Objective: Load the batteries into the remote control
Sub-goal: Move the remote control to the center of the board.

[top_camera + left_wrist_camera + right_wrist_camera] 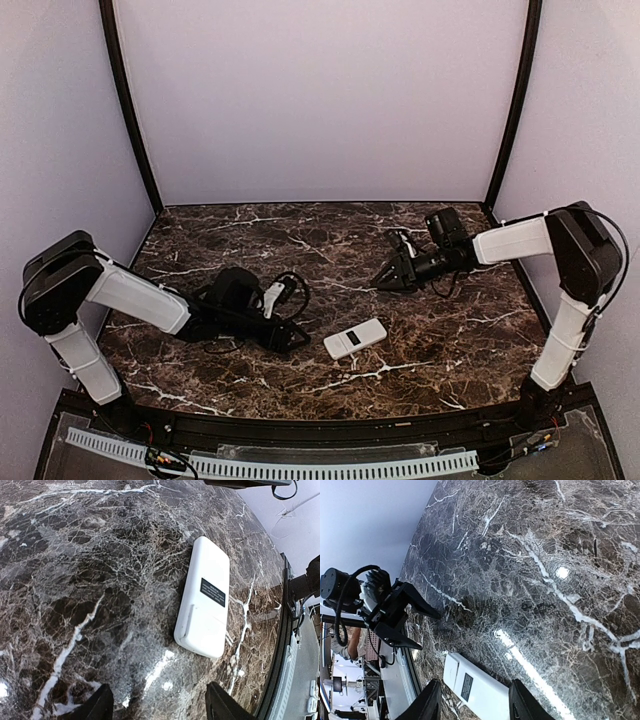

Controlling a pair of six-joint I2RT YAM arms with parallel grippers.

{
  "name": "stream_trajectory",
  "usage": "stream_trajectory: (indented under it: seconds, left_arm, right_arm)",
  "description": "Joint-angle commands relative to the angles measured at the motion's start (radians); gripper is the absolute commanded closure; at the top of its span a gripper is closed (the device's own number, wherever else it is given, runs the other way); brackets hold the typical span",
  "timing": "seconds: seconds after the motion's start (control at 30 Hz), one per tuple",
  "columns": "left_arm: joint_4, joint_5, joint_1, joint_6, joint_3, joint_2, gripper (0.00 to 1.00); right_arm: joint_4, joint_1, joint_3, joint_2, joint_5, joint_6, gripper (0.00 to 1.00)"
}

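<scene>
Top external view first: we see the remote control lying flat on the table, near the front and close to the middle. It is small, long and white. Its plain white back faces up, so we cannot see any buttons. A little black label sits on that back, and a thin groove runs along one side near one end.

The left gripper is down close to the table, just beside the left end of the remote control. We see a small gap between them, so they are not touching. Its jaws are spread apart and nothing is between them. In the left wrist view the remote control lies a little ahead of the left gripper, slanted across the picture.

The right gripper is farther back and to the right, apart from the remote control. Its jaws are spread too, and they hold nothing. In the right wrist view the remote control shows between the two jaw tips of the right gripper at the bottom, but it is lying on the table, not pinched. The same view shows the left gripper across from us with its jaws wide.

The table is dark brown stone with white lines and a few shiny spots. Pale walls stand on three sides. Black cables curl by the left arm's wrist.
</scene>
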Motion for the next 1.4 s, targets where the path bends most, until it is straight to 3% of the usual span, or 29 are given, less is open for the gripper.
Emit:
stream_trajectory:
  seconds: [0.0,0.47,1.0,1.37]
  left_arm:
    - [0.04,-0.013,-0.005,-0.024,-0.036,-0.064,0.36]
    - [0.031,-0.019,-0.007,-0.03,-0.056,-0.07,0.36]
    - [0.079,0.015,-0.006,-0.07,-0.034,-0.006,0.41]
    - [0.102,0.06,-0.007,-0.095,0.015,0.045,0.43]
  right_arm:
    - [-0.036,0.038,0.062,0.08,-0.014,-0.041,0.55]
    - [-0.093,0.081,0.108,0.236,-0.004,-0.105,0.57]
    - [-0.037,0.11,-0.192,0.049,-0.038,-0.066,0.59]
    - [-0.056,0.184,-0.226,0.006,-0.07,-0.064,0.61]
